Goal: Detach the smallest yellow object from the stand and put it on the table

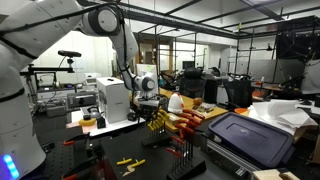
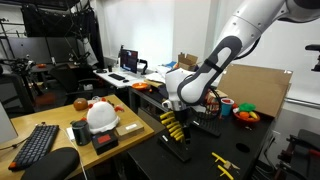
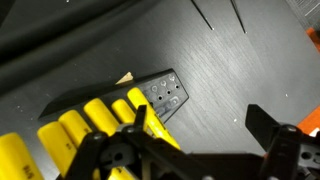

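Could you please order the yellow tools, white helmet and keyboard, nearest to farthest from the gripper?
In an exterior view, from the gripper:
1. yellow tools, directly beneath.
2. white helmet, off to the side.
3. keyboard, lower corner.

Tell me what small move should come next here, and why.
Probably shift the gripper sideways toward the yellow handles: in the wrist view its jaws look open, and the smallest handle sits off to one side, not between them.

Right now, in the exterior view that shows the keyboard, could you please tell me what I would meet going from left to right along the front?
keyboard → white dome-shaped object → stand of yellow-handled tools → loose yellow tools lying on the dark table
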